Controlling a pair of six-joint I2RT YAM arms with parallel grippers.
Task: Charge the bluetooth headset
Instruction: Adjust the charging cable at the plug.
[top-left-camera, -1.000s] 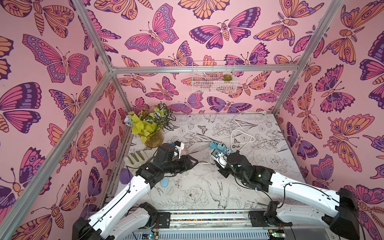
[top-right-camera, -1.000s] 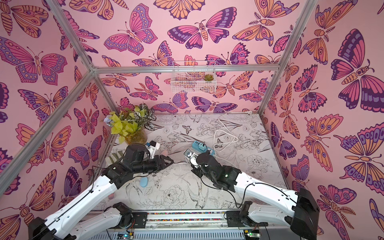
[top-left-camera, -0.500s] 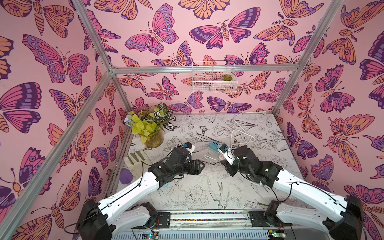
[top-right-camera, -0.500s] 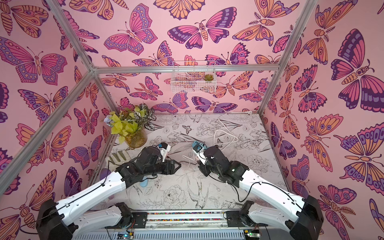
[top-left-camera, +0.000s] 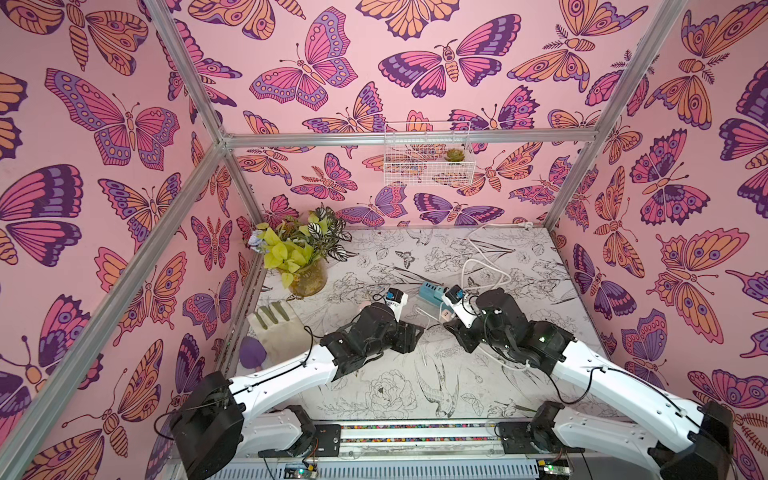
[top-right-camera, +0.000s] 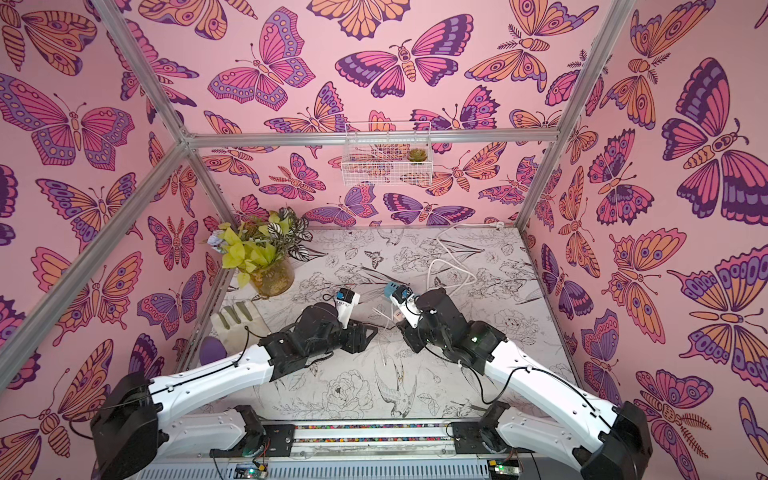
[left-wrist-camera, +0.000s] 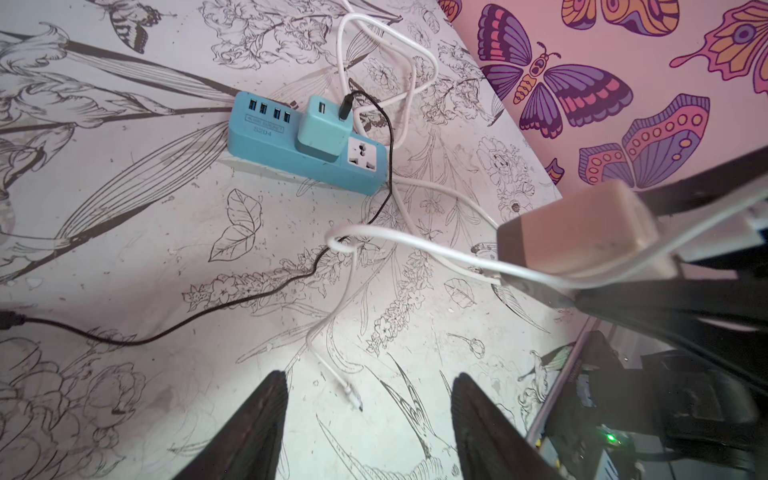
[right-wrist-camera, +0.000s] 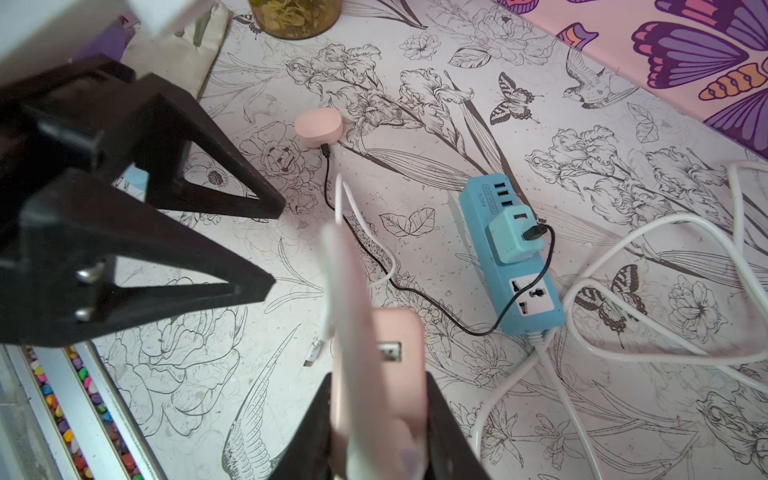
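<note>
Succulent (top-left-camera: 455, 155) in basket (top-left-camera: 415, 176), leaves (top-left-camera: 286, 251) in vase (top-left-camera: 309, 284), charger (right-wrist-camera: 386, 353) gripped

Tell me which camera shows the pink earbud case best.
The right wrist view: the pink earbud case shows whole and unobstructed, with a black cable plugged into it. The left wrist view shows only that cable running off frame. The top left view shows only part of the case.

Pink headset case (right-wrist-camera: 318, 126) lies flat — black cable (right-wrist-camera: 534, 232) joins it to mint charger (right-wrist-camera: 509, 245).
</note>
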